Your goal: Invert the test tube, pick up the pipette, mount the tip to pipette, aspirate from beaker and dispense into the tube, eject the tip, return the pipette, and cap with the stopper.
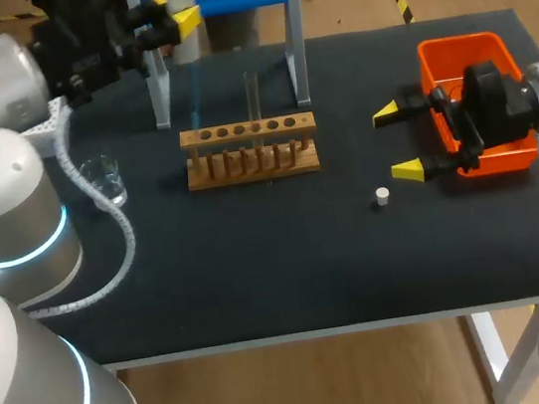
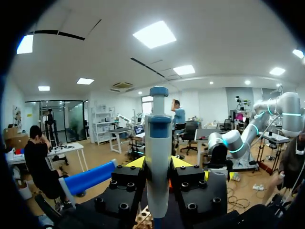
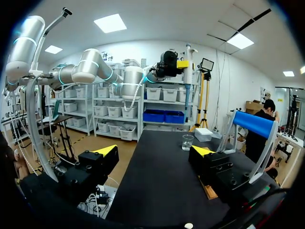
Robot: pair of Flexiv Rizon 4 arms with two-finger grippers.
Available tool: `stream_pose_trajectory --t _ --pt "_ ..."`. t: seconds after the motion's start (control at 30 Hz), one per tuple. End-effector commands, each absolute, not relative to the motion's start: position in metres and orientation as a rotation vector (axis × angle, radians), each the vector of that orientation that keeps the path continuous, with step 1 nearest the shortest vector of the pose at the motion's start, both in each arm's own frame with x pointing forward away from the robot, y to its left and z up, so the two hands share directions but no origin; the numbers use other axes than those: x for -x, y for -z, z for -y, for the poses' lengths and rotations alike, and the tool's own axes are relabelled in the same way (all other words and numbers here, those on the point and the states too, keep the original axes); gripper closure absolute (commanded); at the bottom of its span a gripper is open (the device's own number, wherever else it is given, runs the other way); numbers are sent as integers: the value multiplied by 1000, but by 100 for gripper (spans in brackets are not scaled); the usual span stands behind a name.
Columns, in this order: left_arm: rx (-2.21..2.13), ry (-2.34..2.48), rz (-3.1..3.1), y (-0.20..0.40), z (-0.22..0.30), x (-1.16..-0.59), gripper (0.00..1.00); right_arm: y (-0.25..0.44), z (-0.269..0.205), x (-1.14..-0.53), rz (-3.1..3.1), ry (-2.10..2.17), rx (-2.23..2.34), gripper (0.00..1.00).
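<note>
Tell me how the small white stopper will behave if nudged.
The small white cylindrical stopper looks tiny, so probably light and quick to skid on the black table. Round-bodied, it would likely roll if tipped over.

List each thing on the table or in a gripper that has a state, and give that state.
Left gripper: shut on the pipette.
Right gripper: open, empty.
Pipette: held upright.
Test tube: upright in the wooden rack, uncapped.
Stopper: loose on the table.
Beaker: upright, uncovered.
</note>
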State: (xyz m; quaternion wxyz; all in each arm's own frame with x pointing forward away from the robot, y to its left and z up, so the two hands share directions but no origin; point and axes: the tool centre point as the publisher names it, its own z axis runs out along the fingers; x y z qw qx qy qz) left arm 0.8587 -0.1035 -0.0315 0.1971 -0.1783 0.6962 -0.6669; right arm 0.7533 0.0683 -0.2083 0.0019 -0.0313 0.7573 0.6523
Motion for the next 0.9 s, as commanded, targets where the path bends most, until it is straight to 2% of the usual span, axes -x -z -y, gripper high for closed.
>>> stream_pose_trajectory --t 0.03,0.43,0.9 --pt "509 1883 -1905 45 39 -832 100 208 -68 -753 -2378 -2043 97 0" --pt "549 1849 -1818 79 -26 -842 100 208 -68 -753 -2378 -2043 97 0" --pt "552 1826 -1806 102 -64 -876 100 208 -68 -753 -2378 -2043 97 0"
